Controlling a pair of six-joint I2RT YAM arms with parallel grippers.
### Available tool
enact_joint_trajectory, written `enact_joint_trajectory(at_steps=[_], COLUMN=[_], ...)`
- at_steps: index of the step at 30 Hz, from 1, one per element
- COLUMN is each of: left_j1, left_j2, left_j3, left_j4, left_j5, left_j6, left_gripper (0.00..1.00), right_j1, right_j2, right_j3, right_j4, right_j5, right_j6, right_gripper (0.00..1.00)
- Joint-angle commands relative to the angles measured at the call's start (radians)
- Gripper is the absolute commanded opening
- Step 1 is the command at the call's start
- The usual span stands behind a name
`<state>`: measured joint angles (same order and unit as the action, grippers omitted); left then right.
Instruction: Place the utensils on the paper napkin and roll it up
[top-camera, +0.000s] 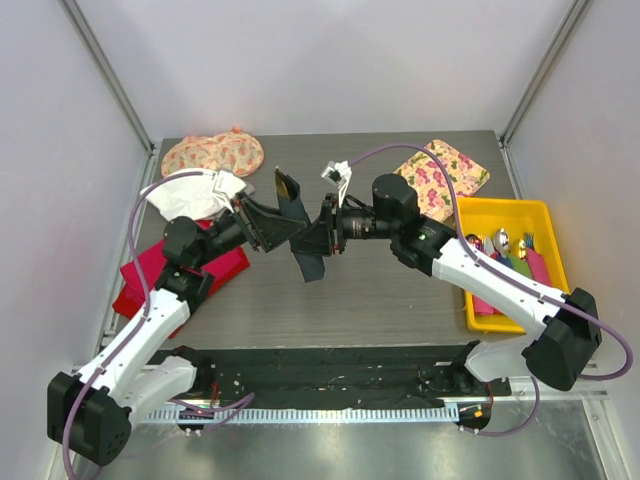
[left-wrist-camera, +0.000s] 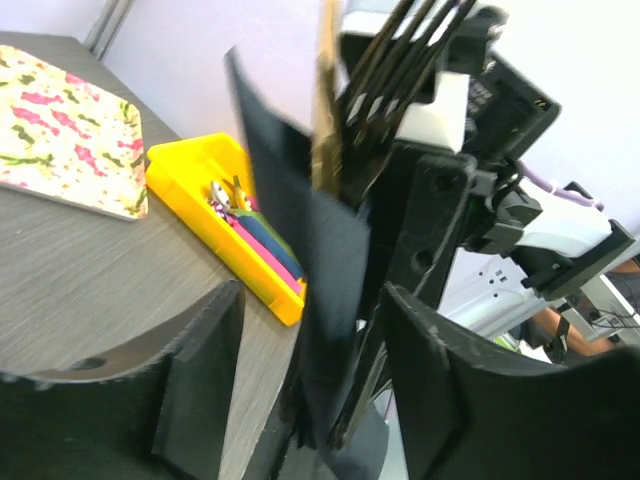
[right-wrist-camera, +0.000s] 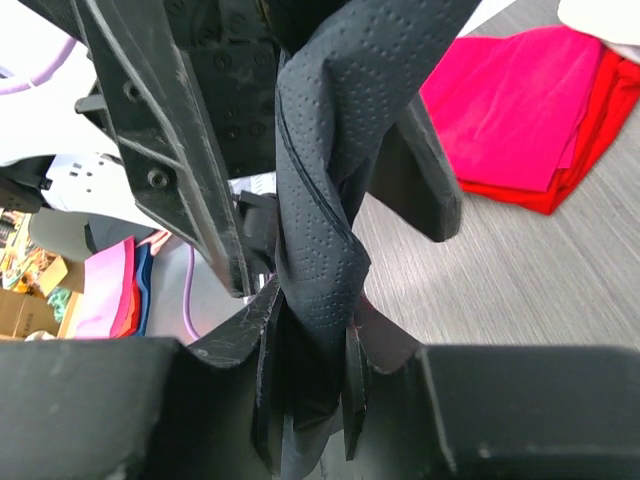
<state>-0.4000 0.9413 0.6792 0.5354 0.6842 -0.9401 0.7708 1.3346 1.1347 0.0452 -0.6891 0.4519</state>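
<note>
Two arms meet in the middle of the top view, above the grey counter (top-camera: 380, 300). The paper napkin (top-camera: 306, 255) hangs in the air between them, a dark twisted strip that runs from upper left to lower right. A slim tan utensil (top-camera: 284, 186) shows at its upper end. The right tool (top-camera: 318, 240) is closed on the strip, and the left tool (top-camera: 280, 228) faces it from the right. A red cloth (top-camera: 140, 280) and a white cloth (top-camera: 195, 192) lie at the left. Floral cloths lie at the upper left (top-camera: 212, 153) and upper right (top-camera: 440, 175). A yellow tray (top-camera: 505, 205) at the right holds coloured cutlery.

In the left wrist view, the left tool's own fingers (left-wrist-camera: 200, 380) stand well apart at the bottom of the frame. The napkin (left-wrist-camera: 320, 260) hangs upright in the gap between them, with the tan utensil (left-wrist-camera: 325, 100) rising behind its top edge. The right tool (left-wrist-camera: 430, 230) fills the space just right of the napkin. The yellow tray (left-wrist-camera: 190, 165) sits at centre left and a floral cloth (left-wrist-camera: 60, 130) at upper left.

In the right wrist view, the twisted, dimpled napkin (right-wrist-camera: 320, 200) runs down the centre. At the bottom it is pinched between the right tool's fingers (right-wrist-camera: 265, 390). The left tool's fingers (right-wrist-camera: 170, 150) flank it above, apart. The red cloth (right-wrist-camera: 520, 110) lies at upper right.
</note>
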Motion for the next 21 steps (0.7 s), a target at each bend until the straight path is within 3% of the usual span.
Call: enact_joint_trajectory(at_steps=[1,8,17,20,21], left_j1=[-0.005,-0.005,-0.007,-0.007,-0.007], left_j2=[-0.018,0.025,0.048,0.048,0.048], left_j3=[-0.017,-0.038,-0.035,-0.036,-0.038], left_j4=[-0.038,0.106,0.173,0.176,0.178], left_j5=[-0.031,0.031,0.038,0.037,0.038], left_j6=[0.014,-0.106,-0.192,-0.206,-0.206], left_gripper=[0.65,0.7,0.48,0.35,0.26], right_j1=[0.002,0.004,0.004,0.004,0.004], right_j2=[-0.066,-0.068,-0.063,-0.06,-0.061], right_j3=[0.023,0.008,0.002,-0.001,-0.003], right_j4=[0.093,0.159,0.183,0.196,0.203], right_j5=[0.026,-0.023,-0.018,-0.018,-0.02], right_j6=[0.013,0.05,0.051,0.051,0.054], right_gripper=[0.01,0.01,0.01,0.01,0.01])
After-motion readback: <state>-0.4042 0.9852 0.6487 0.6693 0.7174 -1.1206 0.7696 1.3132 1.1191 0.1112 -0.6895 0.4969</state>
